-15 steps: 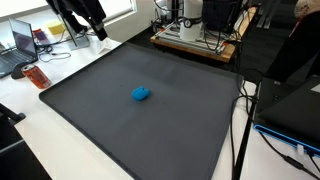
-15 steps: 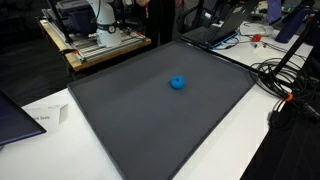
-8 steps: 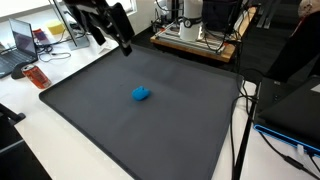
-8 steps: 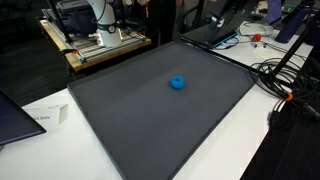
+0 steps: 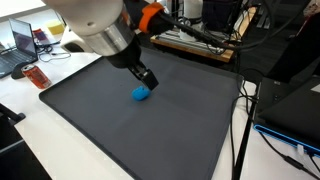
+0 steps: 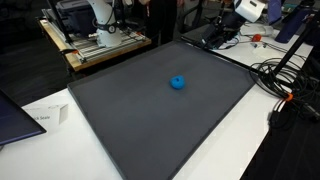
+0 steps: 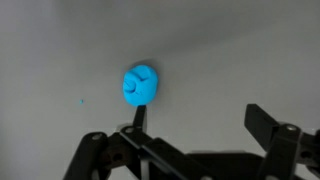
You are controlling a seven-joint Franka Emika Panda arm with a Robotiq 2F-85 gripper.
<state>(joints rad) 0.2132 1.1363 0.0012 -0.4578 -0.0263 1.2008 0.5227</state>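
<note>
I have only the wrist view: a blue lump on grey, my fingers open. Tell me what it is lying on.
Observer: In both exterior views the blue lump lies near the middle of a big dark mat spread on a white table.
Operator: Report whether the gripper touches it.
Observer: No. The lump lies free, with nothing on or against it; in an exterior view the gripper hangs in the air apart from it.
Operator: Name what lies past the mat's edge.
Observer: A tangle of cables lies on the table beside one edge of the mat.
</note>
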